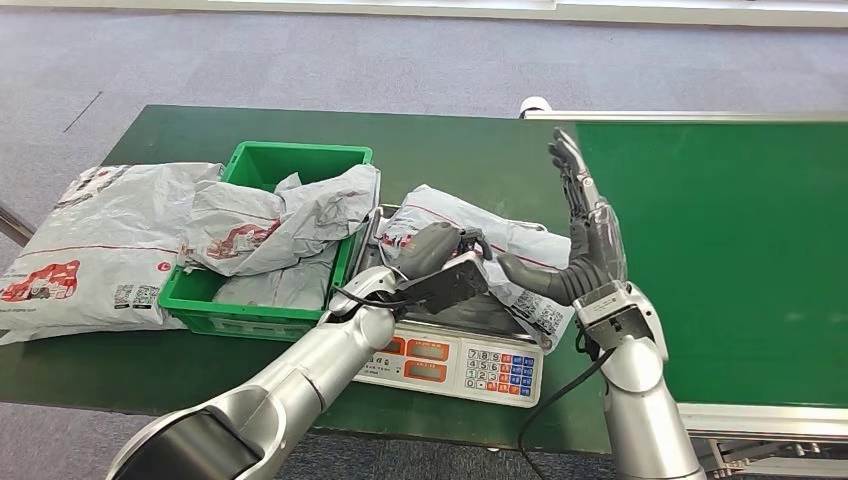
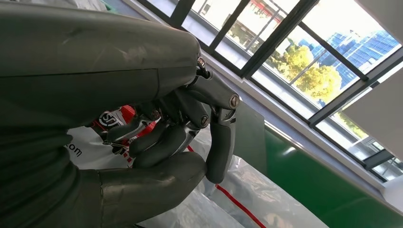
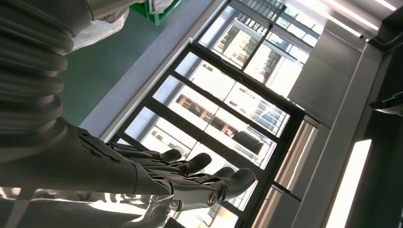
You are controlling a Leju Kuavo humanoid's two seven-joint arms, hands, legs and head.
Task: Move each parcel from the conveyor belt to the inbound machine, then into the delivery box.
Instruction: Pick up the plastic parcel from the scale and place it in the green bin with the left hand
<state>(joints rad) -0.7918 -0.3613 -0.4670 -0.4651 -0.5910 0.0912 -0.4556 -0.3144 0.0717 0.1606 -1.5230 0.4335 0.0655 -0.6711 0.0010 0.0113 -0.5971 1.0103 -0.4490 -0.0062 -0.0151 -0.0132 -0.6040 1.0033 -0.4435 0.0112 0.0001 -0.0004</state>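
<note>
**Two hands at the scale, one parcel on the pan**

From the head camera I count four grey parcels. One parcel (image 1: 500,250) lies on the metal pan of the weighing scale (image 1: 455,365), which sits at the near edge of the green table (image 1: 450,150). Two more crumpled parcels (image 1: 290,215) are in or draped over the single green delivery box (image 1: 290,160), just left of the scale. A fourth, larger parcel (image 1: 90,240) lies flat on the table, left of the box.

My left hand (image 1: 445,262) is over the parcel on the scale. In the left wrist view its fingers (image 2: 221,142) are curled down onto the plastic, with red print showing beneath them; I cannot tell whether they actually grip it.

My right hand (image 1: 585,235) stands upright at the parcel's right edge, fingers straight and spread, thumb reaching toward the bag, holding nothing. The right wrist view shows those fingers (image 3: 199,178) extended against windows.

The one green conveyor belt (image 1: 720,250) runs along the right.
</note>
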